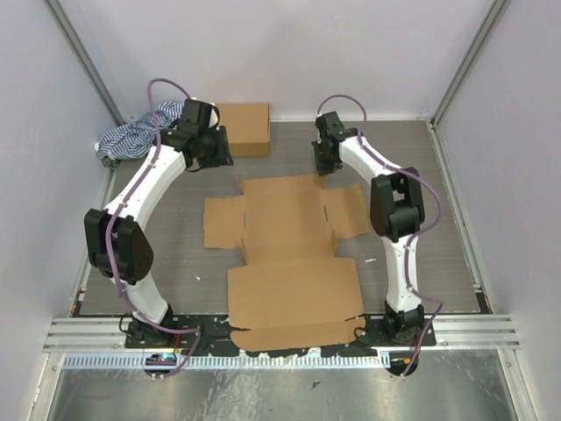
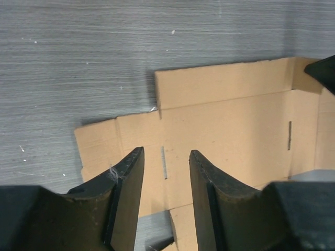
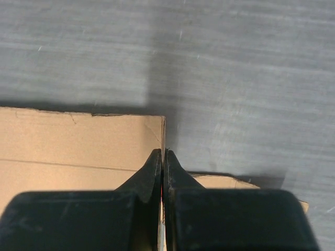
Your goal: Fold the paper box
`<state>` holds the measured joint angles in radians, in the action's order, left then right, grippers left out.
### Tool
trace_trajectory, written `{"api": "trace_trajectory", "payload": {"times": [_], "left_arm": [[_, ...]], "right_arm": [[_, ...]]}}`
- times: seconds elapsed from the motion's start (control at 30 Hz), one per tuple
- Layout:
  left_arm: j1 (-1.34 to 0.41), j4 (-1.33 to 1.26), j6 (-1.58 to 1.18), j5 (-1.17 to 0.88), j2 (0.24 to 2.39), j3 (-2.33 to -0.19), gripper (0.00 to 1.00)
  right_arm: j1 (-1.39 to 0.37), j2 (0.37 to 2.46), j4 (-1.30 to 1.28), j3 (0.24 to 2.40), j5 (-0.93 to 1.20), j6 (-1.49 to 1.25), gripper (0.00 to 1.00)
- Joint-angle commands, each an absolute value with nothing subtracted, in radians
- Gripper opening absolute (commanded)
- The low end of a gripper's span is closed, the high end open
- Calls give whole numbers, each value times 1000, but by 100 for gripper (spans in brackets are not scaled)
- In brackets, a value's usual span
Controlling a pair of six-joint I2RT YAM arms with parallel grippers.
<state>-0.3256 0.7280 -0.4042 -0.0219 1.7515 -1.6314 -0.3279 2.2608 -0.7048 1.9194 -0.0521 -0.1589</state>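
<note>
Cardboard from above: the paper box (image 1: 289,254) lies flat and unfolded between both arms. Left wrist: the left gripper (image 2: 166,154) hangs half open over a panel, holding nothing. Right wrist: the right gripper (image 3: 163,152) is pinched tight, seemingly on a flap's edge.

We're looking down on a grey, brushed-looking table (image 1: 193,263), with pale specks showing up close. Plain white panels close us in: the back wall (image 1: 289,44), the left wall (image 1: 35,175) and the right wall (image 1: 526,175), joined by slim metal posts (image 1: 85,57). Along the near edge runs a ribbed aluminium rail (image 1: 74,331), then a perforated strip (image 1: 280,360) and dull sheet metal (image 1: 263,395). The light is soft and even, the shadows faint.
</note>
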Motion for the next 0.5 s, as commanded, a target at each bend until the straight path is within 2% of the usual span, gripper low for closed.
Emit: {"api": "trace_trajectory", "payload": {"times": [0.0, 0.3, 0.47], "left_arm": [[-333, 784, -329, -93, 1700, -1735, 49], [-335, 756, -256, -314, 1702, -1868, 57], [-369, 731, -188, -440, 1690, -1873, 59]], "right_arm": [[-344, 1997, -476, 1738, 54, -173, 1], [-376, 1575, -44, 1247, 151, -192, 1], [-397, 1431, 35, 1113, 195, -179, 1]]}}
